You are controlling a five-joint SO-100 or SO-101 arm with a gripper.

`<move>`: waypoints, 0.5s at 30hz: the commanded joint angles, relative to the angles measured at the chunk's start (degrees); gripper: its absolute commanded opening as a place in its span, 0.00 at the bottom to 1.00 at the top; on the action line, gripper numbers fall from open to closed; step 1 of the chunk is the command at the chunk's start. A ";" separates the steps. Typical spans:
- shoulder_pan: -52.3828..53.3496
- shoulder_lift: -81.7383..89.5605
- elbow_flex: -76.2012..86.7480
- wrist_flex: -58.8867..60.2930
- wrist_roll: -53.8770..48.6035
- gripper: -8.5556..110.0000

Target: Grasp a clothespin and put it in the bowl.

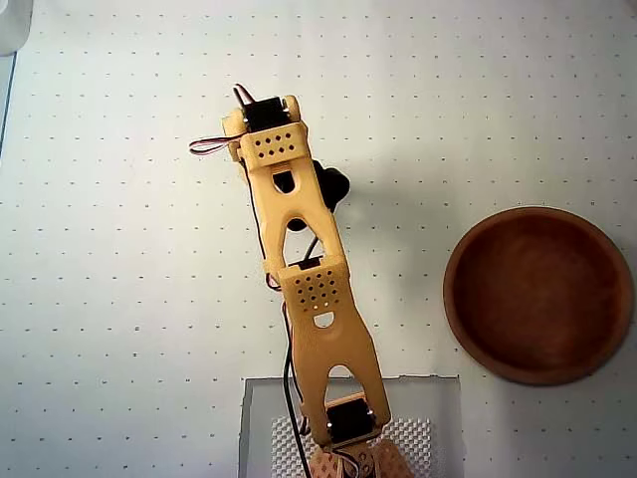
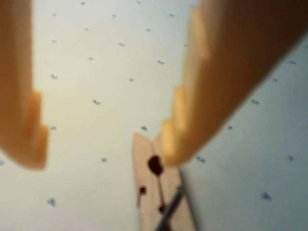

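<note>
In the wrist view my gripper is open, its two orange fingers wide apart just above the white dotted table. The light-wood clothespin lies flat at the bottom centre, its tip right by the right finger's tip; the frame does not show whether they touch. In the overhead view the orange arm reaches from the bottom edge toward the upper left, and its wrist end hides the fingers and the clothespin. The reddish-brown wooden bowl sits empty at the right, well away from the arm.
The arm's base stands on a clear square plate at the bottom edge. A pale object pokes in at the top left corner. The white dotted sheet covers the table.
</note>
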 commanded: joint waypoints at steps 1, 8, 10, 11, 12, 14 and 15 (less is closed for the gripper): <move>0.70 0.97 -3.60 -0.97 -0.26 0.21; 2.81 -1.67 -3.69 -5.89 -0.26 0.22; 2.81 -1.67 -3.69 -6.06 -0.26 0.22; 2.81 -1.76 -3.69 -6.42 -0.26 0.21; 2.81 -1.85 -3.78 -6.50 -0.26 0.21; 2.81 -2.37 -3.78 -6.50 -0.26 0.21; 2.81 -2.72 -3.78 -6.50 -0.26 0.21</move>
